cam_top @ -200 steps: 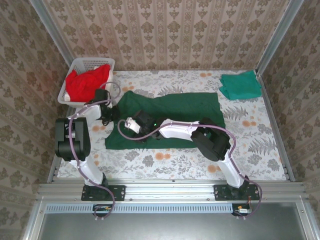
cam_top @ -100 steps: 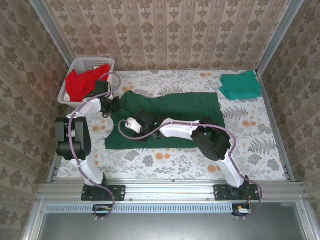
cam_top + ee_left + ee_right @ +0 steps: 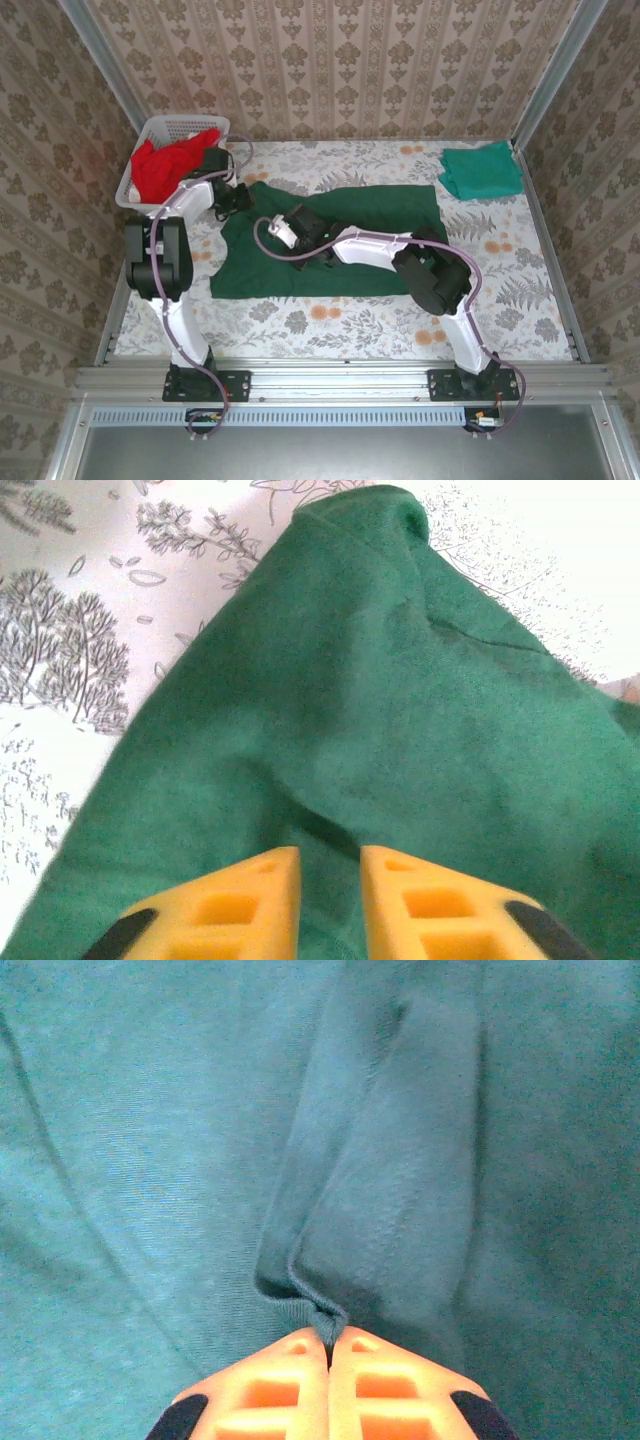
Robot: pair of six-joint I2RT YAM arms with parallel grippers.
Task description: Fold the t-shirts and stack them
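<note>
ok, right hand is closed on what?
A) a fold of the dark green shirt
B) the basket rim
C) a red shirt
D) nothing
A: in the right wrist view the right hand is shut on a raised crease of the dark green shirt.

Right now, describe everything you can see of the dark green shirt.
The dark green shirt is soft, matte knit cloth. It lies mostly flat, spread sideways across the middle of the floral table, wrinkled and bunched at its left end. The right gripper is shut on a raised fold near its middle. The left gripper, jaws slightly apart, sits over its far-left corner; whether it touches the cloth is unclear.
</note>
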